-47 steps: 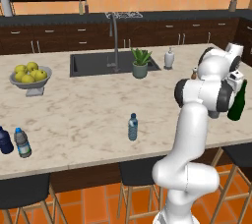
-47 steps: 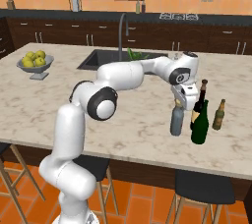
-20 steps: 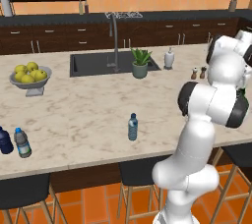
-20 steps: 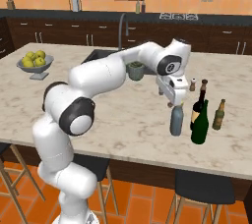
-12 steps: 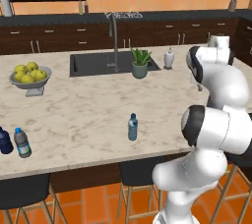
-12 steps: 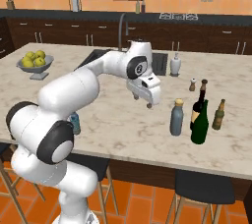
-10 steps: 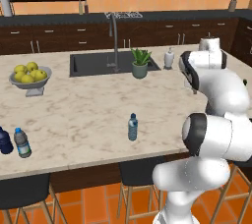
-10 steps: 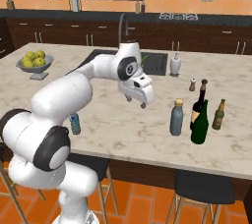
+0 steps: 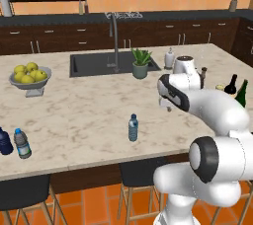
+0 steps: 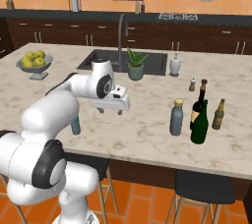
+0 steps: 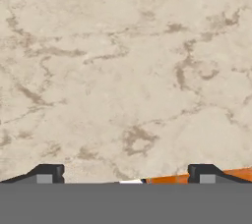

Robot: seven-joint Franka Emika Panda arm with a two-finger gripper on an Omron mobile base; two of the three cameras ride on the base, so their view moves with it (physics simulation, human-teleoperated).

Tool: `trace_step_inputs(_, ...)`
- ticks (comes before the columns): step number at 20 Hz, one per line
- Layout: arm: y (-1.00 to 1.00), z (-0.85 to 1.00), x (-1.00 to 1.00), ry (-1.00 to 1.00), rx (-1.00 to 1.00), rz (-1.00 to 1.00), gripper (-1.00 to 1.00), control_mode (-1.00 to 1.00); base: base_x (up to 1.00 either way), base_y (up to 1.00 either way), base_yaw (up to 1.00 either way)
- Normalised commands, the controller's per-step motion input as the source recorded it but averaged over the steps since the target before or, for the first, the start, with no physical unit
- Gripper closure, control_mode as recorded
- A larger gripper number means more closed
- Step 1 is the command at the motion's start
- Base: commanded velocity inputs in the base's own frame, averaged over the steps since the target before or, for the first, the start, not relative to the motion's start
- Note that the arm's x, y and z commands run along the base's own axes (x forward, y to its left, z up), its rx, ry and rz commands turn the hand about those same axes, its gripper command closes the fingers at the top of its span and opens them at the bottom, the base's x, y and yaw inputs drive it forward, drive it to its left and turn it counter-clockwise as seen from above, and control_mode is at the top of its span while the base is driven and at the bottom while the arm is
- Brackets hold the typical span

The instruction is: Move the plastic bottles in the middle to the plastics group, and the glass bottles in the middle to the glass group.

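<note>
I count four bottles at the right end of the counter (image 10: 147, 134) — green wine bottle (image 10: 199, 122), grey-blue bottle (image 10: 176, 117), black wine bottle (image 10: 200, 101), brown bottle (image 10: 218, 114). One small water bottle (image 9: 133, 128) stands mid-counter; two more — navy bottle (image 9: 4, 141) and clear bottle (image 9: 21, 143) — wait far left. My gripper (image 10: 111, 110) hangs over bare marble, jaws spread wide, holding nothing.

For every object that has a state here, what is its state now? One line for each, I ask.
gripper: open, empty, above bare counter
water bottle: upright, alone mid-counter, cap on
green wine bottle: upright, beside the black wine bottle
grey-blue bottle: upright, stopper in
beer bottle: upright
navy bottle: upright, by the clear bottle
faucet: no water seen running
</note>
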Motion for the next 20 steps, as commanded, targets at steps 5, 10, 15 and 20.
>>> trace_step_inputs(5,0.66,-0.30,0.61,0.09,0.25,0.61,-1.00,-1.00,0.00,0.00,0.00)
trace_step_inputs(10,0.27,0.12,0.00,0.00,0.00,0.15,-1.00,-1.00,0.00,0.00,0.00)
trace_step_inputs(15,0.26,0.04,0.00,0.00,0.00,0.09,-1.00,-1.00,0.00,0.00,0.00)
trace_step_inputs(20,0.45,0.08,0.00,0.00,0.00,0.15,-1.00,-1.00,0.00,0.00,0.00)
